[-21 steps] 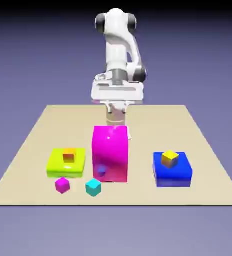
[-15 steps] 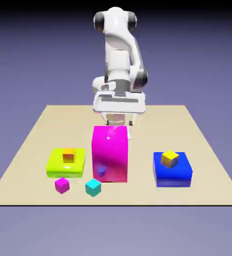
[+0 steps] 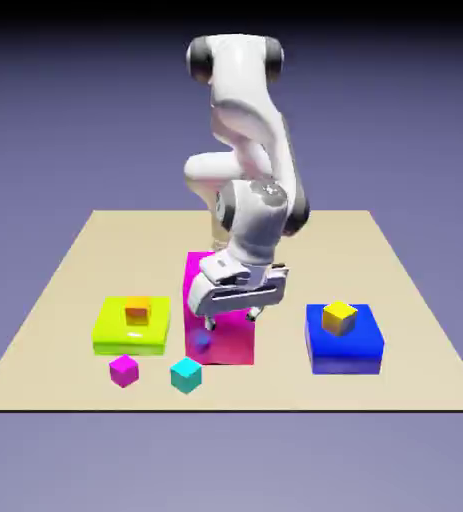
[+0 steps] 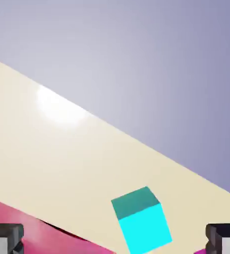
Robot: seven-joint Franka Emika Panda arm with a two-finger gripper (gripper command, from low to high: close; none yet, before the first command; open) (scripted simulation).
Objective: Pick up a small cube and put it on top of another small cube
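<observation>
The small cyan cube lies on the table near the front edge, just in front of the tall magenta block. The small yellow cube rests on top of the flat blue block at the exterior view's right. My gripper hangs tilted over the magenta block's top, above and behind the cyan cube, open and holding nothing. In the hand view the cyan cube shows low in the picture between the two grey fingertips, apart from them.
A tiny orange cube sits on a lime-green flat block at the exterior view's left. A tiny magenta cube lies left of the cyan one. The magenta block's edge shows at the hand view's bottom left.
The arm has swung forward and down, from behind the tall magenta block to over its top. The hand has tilted. No cube has moved.
</observation>
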